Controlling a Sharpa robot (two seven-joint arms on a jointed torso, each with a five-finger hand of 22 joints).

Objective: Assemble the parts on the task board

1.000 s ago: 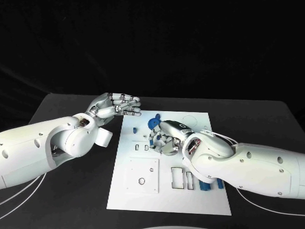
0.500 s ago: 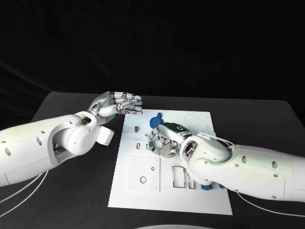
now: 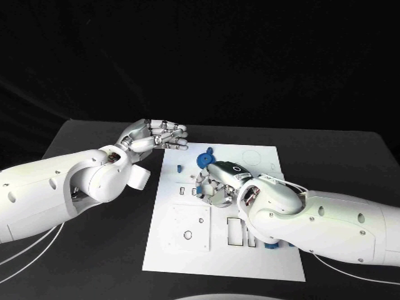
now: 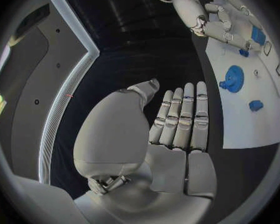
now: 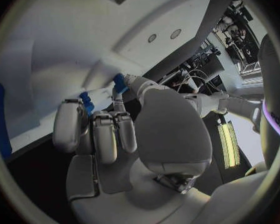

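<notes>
Blue part half-hidden under right hand

One task board, two hands, several visible blue parts.

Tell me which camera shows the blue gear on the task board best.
The left wrist view: the blue gear lies unobstructed, teeth visible, on the task board. The head view shows it partly behind the right hand. The right wrist view doesn't clearly show it.
</notes>
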